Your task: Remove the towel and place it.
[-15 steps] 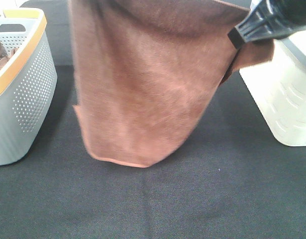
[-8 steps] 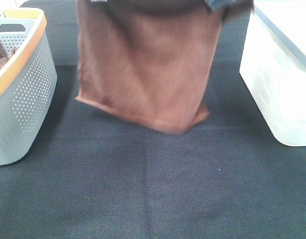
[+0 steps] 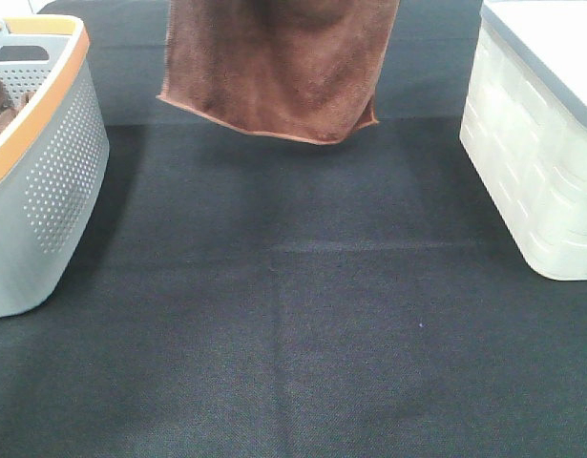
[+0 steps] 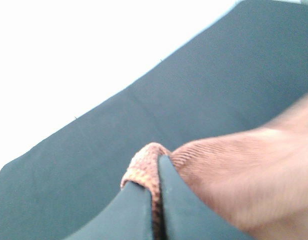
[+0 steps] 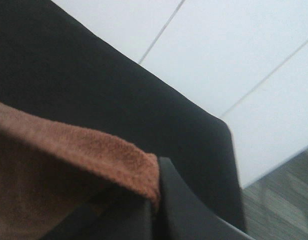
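The left gripper (image 4: 155, 186) and right gripper (image 5: 154, 200) each pinch a corner of the brown towel (image 3: 279, 67), hanging above the black mat (image 3: 293, 315).

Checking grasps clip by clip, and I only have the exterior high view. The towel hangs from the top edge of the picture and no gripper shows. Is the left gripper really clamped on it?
Observer: Yes. In the left wrist view the left gripper is shut on a bunched corner of the towel, with a fold of cloth poking out past its tip.
Operator: And the other side?
Observer: The right wrist view shows the right gripper shut on the towel's edge at a corner, and the edge runs straight away from it.
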Tool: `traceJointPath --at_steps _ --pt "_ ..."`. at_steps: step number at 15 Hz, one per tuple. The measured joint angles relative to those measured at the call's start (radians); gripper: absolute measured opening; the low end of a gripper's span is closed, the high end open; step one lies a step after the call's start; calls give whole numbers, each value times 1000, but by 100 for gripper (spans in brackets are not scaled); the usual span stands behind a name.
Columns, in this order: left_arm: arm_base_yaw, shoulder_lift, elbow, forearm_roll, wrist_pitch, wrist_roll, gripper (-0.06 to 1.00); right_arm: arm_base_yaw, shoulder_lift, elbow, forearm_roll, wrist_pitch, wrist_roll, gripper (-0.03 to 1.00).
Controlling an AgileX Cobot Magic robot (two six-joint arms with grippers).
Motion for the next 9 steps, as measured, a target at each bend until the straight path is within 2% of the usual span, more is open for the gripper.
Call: traceJointPath --at_steps 2,3,4,6,7,8,9 --pt "48 71 0 2 -139 -51 0 -48 49 -3 18 -102 54 0" --pt "55 101 0 0 -157 -70 0 -51 68 -3 46 -98 70 0" --pt "55 126 0 -3 -130 -83 0 -51 84 -3 98 -78 73 0" --pt "37 140 5 -12 12 -92 0 -49 92 -3 237 -13 70 0" --pt "16 141 5 -36 132 -92 0 -48 95 -3 364 49 15 0" --pt "8 141 5 -56 201 -92 0 -48 95 -3 457 84 -60 0" --pt "8 141 5 -56 201 -92 0 -48 95 -3 457 84 -60 0"
